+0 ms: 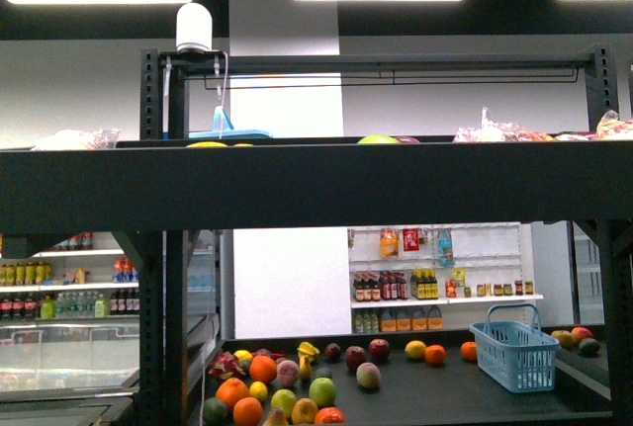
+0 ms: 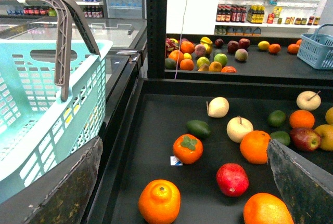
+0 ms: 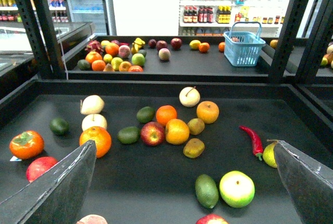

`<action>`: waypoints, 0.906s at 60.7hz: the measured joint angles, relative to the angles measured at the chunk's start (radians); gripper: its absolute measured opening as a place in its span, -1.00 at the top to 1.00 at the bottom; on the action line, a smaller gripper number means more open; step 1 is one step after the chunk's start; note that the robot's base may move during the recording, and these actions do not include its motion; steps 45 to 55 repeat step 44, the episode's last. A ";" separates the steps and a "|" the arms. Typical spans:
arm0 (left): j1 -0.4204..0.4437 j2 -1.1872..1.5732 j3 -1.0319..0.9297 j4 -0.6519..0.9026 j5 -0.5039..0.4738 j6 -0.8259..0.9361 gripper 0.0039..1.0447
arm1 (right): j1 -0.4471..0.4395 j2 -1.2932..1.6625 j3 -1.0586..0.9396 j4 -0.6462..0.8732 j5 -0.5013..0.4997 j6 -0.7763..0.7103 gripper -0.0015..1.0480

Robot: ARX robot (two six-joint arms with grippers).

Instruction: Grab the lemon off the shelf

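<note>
Fig.: shelf (image 3: pixel 36 26), lower bench (image 3: pixel 156 182) w/ mixed fruit. The lemon (image 3: pixel 269 154) is judged to be the yellow oval left of the red chili (image 3: pixel 253 139), near the middle of the bench, in clear view between the fingers of the right gripper (image 3: pixel 184 146). Both the right and left gripper (image 2: pixel 183 146) are seen spread wide, nothing held. Lemon is expected to be light, firm, w/ smooth, slightly slippery rind; a hold across the widest mid-section, not the tapered tip, is advised.
</note>
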 joint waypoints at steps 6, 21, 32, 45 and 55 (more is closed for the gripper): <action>0.000 0.000 0.000 0.000 0.000 0.000 -0.86 | 0.000 0.000 0.000 0.000 0.000 0.000 -0.95; 0.000 0.000 0.000 0.000 0.000 0.000 -0.86 | 0.000 0.000 0.000 0.000 0.000 0.000 -0.95; 0.000 0.000 0.000 0.000 0.000 0.000 -0.86 | 0.000 0.000 0.000 0.000 0.000 0.000 -0.95; 0.000 0.000 0.000 0.000 0.000 0.000 -0.86 | 0.000 0.000 0.000 0.000 0.000 0.000 -0.95; 0.000 0.000 0.000 0.000 0.000 0.000 -0.86 | 0.000 0.000 0.000 0.000 0.000 0.000 -0.95</action>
